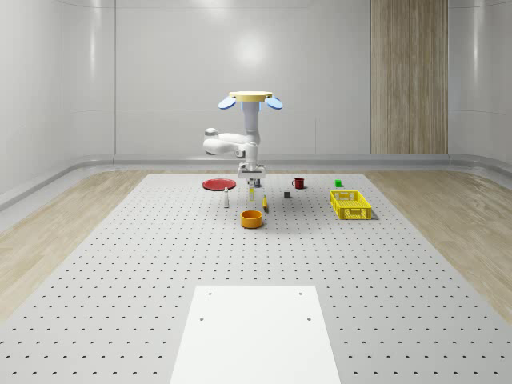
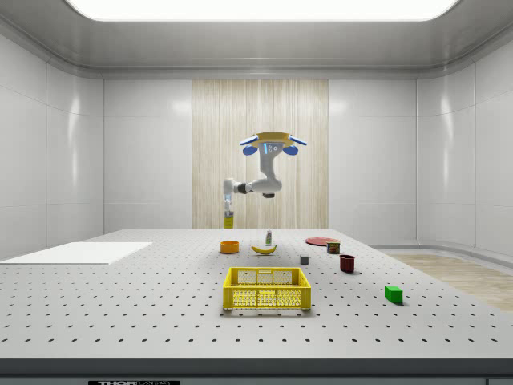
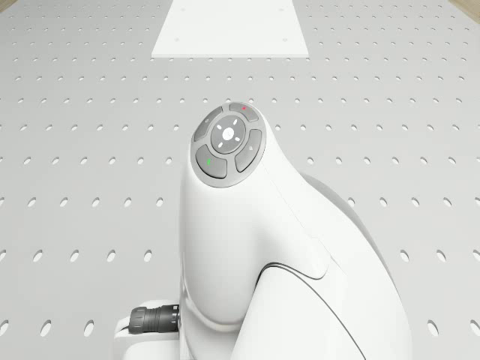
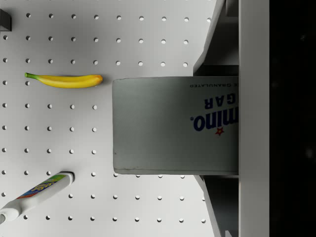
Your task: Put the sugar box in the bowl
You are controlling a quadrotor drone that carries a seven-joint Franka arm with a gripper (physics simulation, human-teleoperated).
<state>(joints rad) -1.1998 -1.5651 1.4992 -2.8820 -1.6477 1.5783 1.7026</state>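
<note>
Item: sugar box (image 4: 173, 124), clamped in my claw (image 4: 217, 123).
Location: I hover above the table (image 1: 160, 264), box aloft behind the bowl (image 1: 251, 218), near the banana (image 4: 64, 80).

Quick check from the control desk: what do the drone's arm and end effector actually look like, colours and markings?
The arm is glossy white with rounded links; one joint cap carries a grey round button pad with small green and red marks, and a black connector sits near its base. The drone has a yellow disc body with blue rotors. The end effector has pale grey fingers.
</note>
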